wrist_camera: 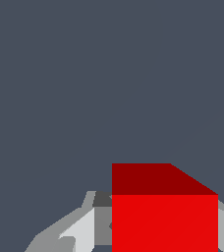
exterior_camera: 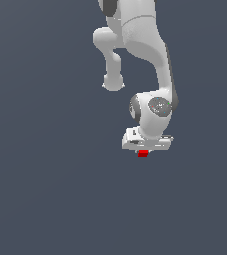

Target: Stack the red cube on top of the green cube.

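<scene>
The red cube [exterior_camera: 143, 154] sits right under the white hand in the exterior view, between the fingers of my gripper [exterior_camera: 144, 151]. In the wrist view the red cube [wrist_camera: 164, 216] fills the gap of the gripper [wrist_camera: 158, 236], with a grey finger [wrist_camera: 79, 234] against one side and the other finger against the opposite side. The jaws look shut on the cube. I cannot tell whether the cube rests on the floor or is lifted. The green cube is out of view in both frames.
The white arm [exterior_camera: 140, 45] comes down from the top of the exterior view. A plain dark grey-blue surface [exterior_camera: 46, 189] lies all around the gripper.
</scene>
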`<move>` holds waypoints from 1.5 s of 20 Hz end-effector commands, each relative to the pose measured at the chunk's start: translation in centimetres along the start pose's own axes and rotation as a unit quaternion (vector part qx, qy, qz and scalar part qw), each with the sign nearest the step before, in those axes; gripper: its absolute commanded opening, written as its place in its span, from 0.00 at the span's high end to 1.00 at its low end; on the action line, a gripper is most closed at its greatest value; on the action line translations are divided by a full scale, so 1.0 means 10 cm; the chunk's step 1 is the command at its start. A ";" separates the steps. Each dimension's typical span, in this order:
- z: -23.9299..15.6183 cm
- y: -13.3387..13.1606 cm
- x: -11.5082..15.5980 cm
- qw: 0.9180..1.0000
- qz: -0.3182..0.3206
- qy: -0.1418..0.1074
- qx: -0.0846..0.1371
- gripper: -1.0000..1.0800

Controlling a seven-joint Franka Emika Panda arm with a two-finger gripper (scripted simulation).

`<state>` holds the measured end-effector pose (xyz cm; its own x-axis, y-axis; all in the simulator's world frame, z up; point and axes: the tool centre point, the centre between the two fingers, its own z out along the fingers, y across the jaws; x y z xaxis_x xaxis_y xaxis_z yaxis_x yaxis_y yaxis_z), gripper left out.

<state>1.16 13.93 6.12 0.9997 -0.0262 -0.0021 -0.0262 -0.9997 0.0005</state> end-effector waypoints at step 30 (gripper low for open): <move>-0.32 0.21 -0.43 1.000 0.000 0.001 0.000 1.00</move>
<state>-2.41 12.28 9.73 0.9997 -0.0264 0.0004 -0.0264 -0.9997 -0.0002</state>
